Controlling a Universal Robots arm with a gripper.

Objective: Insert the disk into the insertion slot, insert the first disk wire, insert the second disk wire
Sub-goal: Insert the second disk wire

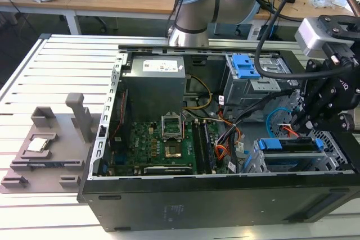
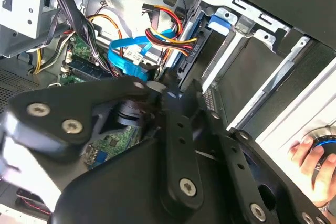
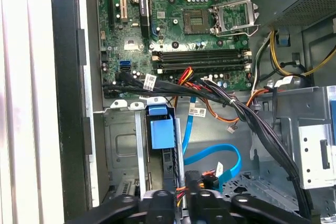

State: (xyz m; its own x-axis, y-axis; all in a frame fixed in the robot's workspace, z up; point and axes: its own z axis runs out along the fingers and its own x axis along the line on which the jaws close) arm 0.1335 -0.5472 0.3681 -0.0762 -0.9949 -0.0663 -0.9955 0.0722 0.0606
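Look to the exterior view's right, at the near corner of the open case (image 1: 169, 206): the disk (image 1: 292, 145), standing on edge inside the slot (image 1: 254, 164). Dark and flat on top, capped with bright blue carrier plastic at both ends. Hemmed in by the slot's silver perforated walls, only slightly wider than the disk itself. Well apart from the green motherboard (image 1: 163, 144), toward the exterior view's left.

In the first wrist view, seen end-on: the disk (image 3: 160, 129) as a bright blue carrier tab over a thin dark edge, flanked closely by the grey sheet metal of the slot (image 3: 123, 145).

Right above the disk's end, a black gripper (image 1: 301, 122), low among the cabling. Width of its opening: cannot tell from any view. Just in front of the gripper (image 3: 181, 200) in the first wrist view, a bundle of orange, red and black wires (image 3: 184, 182); beside that, a looped flat blue cable (image 3: 215, 158).

In the second wrist view, the gripper (image 2: 155, 90) close to the same blue cable (image 2: 126, 51), with red, yellow and black wires beyond it near the slot's edge. Farther off, a hand (image 2: 312, 166) on a round, blue-ringed knob (image 2: 328, 145).
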